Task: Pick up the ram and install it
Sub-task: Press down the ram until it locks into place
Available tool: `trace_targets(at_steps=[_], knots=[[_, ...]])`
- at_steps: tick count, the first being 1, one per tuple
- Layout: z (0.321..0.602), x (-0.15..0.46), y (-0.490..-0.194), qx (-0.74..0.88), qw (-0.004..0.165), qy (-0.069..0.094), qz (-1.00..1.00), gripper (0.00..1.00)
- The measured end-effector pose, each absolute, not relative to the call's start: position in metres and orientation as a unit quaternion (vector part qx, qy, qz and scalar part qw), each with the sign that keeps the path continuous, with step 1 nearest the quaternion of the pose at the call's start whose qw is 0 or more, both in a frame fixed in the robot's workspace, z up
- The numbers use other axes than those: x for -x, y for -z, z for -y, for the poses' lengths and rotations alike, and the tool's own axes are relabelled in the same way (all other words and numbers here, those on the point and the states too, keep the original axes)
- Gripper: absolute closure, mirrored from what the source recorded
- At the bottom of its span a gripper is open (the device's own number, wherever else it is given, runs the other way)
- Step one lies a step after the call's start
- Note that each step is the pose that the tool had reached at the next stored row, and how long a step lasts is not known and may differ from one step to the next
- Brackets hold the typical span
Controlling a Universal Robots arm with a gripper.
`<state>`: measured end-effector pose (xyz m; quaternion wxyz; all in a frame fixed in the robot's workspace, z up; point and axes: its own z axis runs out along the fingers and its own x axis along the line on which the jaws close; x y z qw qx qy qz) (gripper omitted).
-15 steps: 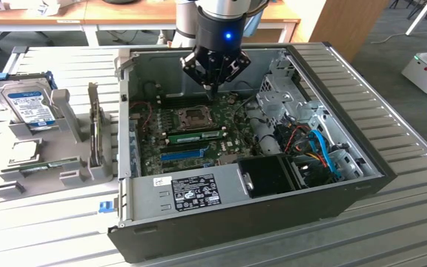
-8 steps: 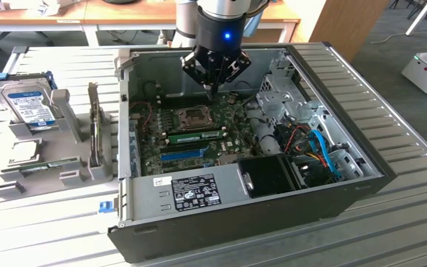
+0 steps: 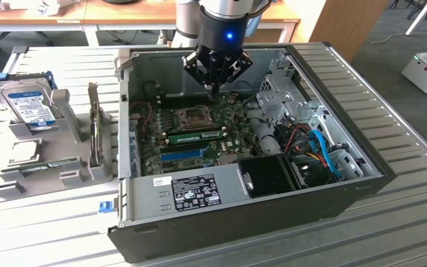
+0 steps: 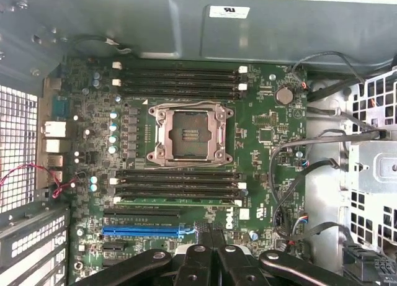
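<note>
While the arm hangs over the open PC case, the gripper sits above the motherboard, its fingers pressed together w/ nothing between them; in the wrist view the tips meet just beside the blue slot. The ram, a thin green stick, already lies seated in a slot just beside the CPU socket, on the side toward the blue slot; in the wrist view it shows edge-on as a pale green strip under the dark empty slots. Outside the case, at the exterior view's left, a grey holder carries a hard drive, an upright dark card & another green stick; all well apart from the gripper. Blue cables run near the case's front at the exterior view's right.
</note>
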<state>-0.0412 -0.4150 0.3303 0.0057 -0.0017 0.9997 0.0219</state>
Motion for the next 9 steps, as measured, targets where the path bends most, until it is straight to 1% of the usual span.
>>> trace_targets(at_steps=[4, 9], knots=[[0.415, 0.0388, -0.3303, 0.002, 0.001, -0.022, -1.0, 0.89], [0.415, 0.0388, -0.3301, 0.001, 0.001, -0.022, -1.0, 0.89]])
